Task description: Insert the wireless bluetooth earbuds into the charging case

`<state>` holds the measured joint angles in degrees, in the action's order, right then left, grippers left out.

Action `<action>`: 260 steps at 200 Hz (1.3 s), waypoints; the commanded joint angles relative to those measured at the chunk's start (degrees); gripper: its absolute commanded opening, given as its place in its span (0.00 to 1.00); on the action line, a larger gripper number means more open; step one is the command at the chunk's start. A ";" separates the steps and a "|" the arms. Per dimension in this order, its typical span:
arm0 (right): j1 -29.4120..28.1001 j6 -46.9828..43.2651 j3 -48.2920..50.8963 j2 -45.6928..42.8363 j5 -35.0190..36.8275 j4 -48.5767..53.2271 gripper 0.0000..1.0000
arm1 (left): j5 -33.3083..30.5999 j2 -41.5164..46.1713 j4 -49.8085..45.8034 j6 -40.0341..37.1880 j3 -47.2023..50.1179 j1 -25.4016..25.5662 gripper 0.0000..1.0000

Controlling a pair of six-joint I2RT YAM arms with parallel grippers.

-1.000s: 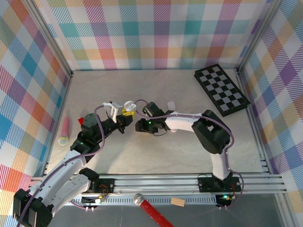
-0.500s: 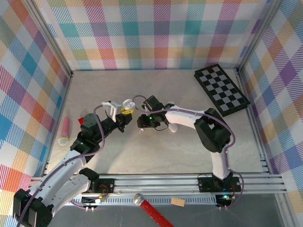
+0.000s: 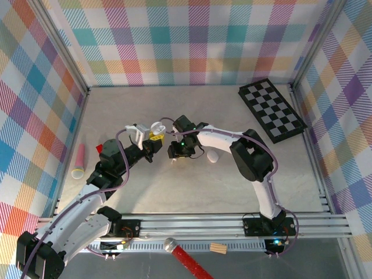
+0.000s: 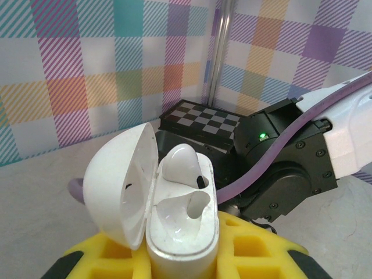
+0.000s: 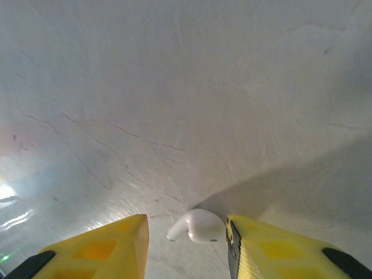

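My left gripper [image 4: 183,258] is shut on the base of a white charging case [image 4: 185,232], held upright with its lid [image 4: 119,180] swung open to the left. One white earbud [image 4: 180,164] sits in the far slot, and the near slot [image 4: 196,206] is empty. In the top view the case [image 3: 155,129] sits just left of my right gripper [image 3: 174,157]. My right gripper [image 5: 187,232] is open and low over the table, pointing down. A second white earbud [image 5: 200,225] lies flat between its yellow fingers [image 5: 110,247], against the right-hand one.
A small white pebble-shaped object [image 3: 213,156] lies on the table just right of the right wrist. A chessboard [image 3: 271,110] leans at the back right. A pink tube [image 3: 78,161] lies by the left wall. A red tube with a silvery end and a wooden block [image 3: 218,248] rest beyond the front rail.
The right forearm has swung toward the back, uncovering the white pebble-shaped object. The right gripper has shifted slightly beside the case. The left gripper holds the case in the same place.
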<state>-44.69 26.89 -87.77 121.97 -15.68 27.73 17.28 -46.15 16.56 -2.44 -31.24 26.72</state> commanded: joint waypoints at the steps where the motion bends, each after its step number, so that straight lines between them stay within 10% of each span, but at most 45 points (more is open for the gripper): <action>1: -0.31 -1.62 -1.79 0.86 -1.85 2.46 0.40 | 0.45 -0.06 0.32 -0.92 0.13 -0.62 0.00; 173: -0.31 -2.40 -5.05 3.55 4.21 10.95 0.25 | 0.65 0.41 0.07 -0.89 0.57 -0.64 0.00; 260: 1.96 -18.16 1.78 -4.15 13.17 19.21 0.26 | 0.65 1.41 -1.00 -0.99 0.31 -0.62 0.00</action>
<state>-43.72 16.45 -88.20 120.62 -6.96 41.21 17.41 -45.89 15.90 -2.61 -31.22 26.68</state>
